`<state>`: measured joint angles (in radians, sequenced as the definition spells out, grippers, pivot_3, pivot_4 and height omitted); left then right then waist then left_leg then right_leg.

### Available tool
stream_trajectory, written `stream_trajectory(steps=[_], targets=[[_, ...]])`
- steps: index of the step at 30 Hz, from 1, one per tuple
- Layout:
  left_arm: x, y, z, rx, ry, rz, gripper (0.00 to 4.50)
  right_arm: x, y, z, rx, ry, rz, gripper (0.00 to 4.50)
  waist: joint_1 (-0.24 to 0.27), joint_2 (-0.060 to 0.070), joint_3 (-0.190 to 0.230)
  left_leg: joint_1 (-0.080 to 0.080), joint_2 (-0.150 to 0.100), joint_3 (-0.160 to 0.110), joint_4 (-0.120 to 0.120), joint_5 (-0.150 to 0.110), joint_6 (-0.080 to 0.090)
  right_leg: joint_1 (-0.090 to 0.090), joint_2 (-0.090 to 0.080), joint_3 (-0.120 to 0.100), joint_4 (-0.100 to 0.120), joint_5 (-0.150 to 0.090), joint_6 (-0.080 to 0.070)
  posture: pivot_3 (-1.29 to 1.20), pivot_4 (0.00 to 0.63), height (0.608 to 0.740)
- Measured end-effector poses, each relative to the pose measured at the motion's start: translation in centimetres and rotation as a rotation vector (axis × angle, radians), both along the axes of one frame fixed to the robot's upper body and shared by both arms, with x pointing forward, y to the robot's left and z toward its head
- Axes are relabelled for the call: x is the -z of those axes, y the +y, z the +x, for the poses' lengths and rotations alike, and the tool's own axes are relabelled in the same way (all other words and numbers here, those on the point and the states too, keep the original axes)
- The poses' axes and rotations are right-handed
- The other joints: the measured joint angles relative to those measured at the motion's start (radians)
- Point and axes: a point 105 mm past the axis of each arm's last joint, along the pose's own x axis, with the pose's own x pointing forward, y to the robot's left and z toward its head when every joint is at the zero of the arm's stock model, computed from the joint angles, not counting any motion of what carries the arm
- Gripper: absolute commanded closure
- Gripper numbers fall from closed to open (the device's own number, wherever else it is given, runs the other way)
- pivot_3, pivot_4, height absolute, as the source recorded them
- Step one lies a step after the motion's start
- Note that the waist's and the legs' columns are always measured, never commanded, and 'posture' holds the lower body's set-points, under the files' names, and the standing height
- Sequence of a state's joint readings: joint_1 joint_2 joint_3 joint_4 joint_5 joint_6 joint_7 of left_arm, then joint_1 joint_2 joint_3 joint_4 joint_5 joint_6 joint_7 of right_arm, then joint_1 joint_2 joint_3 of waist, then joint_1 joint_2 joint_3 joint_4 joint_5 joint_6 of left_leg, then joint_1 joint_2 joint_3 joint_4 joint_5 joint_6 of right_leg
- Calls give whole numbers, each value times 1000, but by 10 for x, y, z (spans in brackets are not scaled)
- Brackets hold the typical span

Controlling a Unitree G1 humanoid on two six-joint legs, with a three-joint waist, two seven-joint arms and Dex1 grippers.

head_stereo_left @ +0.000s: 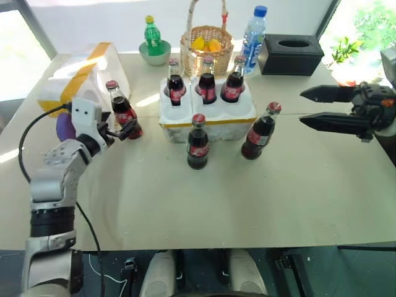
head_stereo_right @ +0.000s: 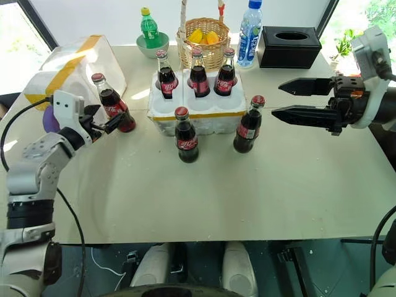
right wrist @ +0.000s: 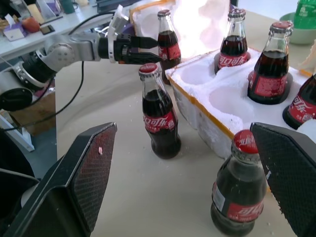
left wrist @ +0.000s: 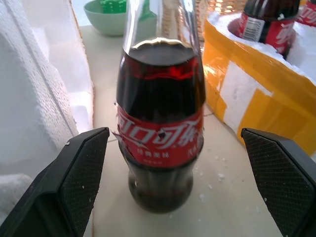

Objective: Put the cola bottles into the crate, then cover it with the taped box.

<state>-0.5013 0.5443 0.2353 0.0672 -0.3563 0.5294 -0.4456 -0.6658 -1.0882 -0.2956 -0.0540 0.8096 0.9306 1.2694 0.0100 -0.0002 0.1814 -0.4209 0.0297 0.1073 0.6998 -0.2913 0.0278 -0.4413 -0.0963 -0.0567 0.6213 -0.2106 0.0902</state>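
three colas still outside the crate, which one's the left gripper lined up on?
The cola bottle beside the taped box, left of the crate. It stands between the open left gripper's fingers; the other two stand in front of the crate.

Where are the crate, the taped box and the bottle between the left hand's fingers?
crate [head_stereo_left: 213, 121], left eye view, on its front yellow tape band.
taped box [head_stereo_left: 86, 69], left eye view, on the tape across its top.
bottle [left wrist: 160, 137], left wrist view, on its red label.
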Motion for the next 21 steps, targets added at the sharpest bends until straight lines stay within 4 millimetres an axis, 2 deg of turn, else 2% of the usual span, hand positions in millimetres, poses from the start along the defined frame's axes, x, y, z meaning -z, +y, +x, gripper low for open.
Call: stream_trajectory(steps=[7, 10, 12, 16, 21], targets=[[10, -10, 25, -10, 25, 18, 15, -1, 7, 0, -9, -1, 21, 58, 6, 0, 0, -1, -1, 0, 1, 0, 0, 1, 0, 0, -1, 0, 1, 0, 150, 740], [9, -13, 33, 3, 18, 33, 866, -2, 8, 2, 5, -6, 31, 0, 3, -1, 0, -1, -1, 0, 1, 0, 0, 1, 0, 0, -1, 1, 1, 0, 150, 740], [9, -15, 33, 25, 13, 44, 1752, -2, 8, 3, 11, -6, 40, 0, 3, -1, 0, -1, -1, 0, 1, 0, 0, 0, 0, 0, -1, 1, 1, 0, 150, 740], [9, -15, 30, 58, 16, 58, 1763, -1, 12, 3, 9, -9, 48, 0, 3, -1, 0, -1, 0, 0, 1, 0, 0, 0, 0, 0, -1, 1, 1, 0, 150, 740], [8, -6, 9, 126, 46, 104, 1763, 2, 11, 2, 23, -8, 49, 0, -1, -1, 0, -1, 1, 0, 1, 0, 0, 0, 0, 0, -2, 1, 1, 0, 150, 740]])
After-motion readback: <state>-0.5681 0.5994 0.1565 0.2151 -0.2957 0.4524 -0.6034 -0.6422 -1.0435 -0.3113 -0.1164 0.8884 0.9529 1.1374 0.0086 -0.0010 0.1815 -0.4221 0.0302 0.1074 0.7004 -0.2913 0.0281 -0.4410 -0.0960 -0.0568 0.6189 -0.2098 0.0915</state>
